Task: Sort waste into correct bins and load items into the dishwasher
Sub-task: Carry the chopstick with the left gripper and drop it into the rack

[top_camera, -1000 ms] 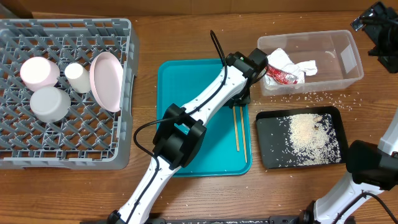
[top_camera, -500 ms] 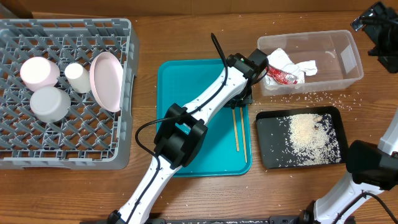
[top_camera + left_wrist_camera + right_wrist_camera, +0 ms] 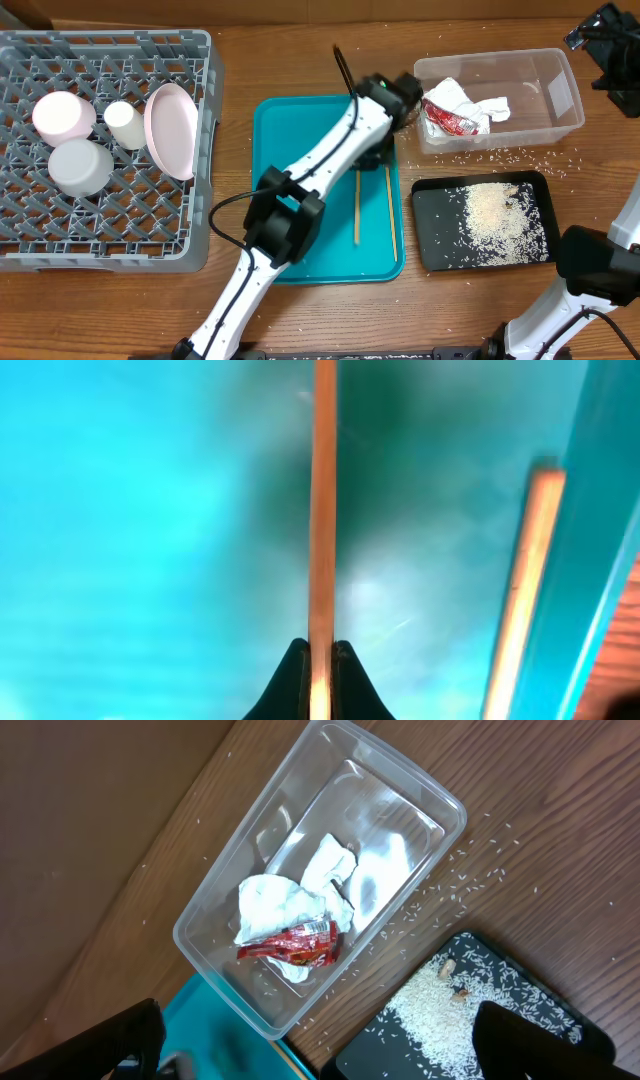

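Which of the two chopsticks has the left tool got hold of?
The inner chopstick, nearer the teal tray's middle, is clamped in the shut left tool. The outer chopstick lies free along the tray edge beside the black tray.

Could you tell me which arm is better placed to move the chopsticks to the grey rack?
Left. The left hand is shut on one chopstick over the teal tray, and the rack sits on its side. The right hand hangs open above the clear tub, farther away.

Left jaws pinched, arm (image 3: 325, 150) stretched forward; right jaws wide apart.
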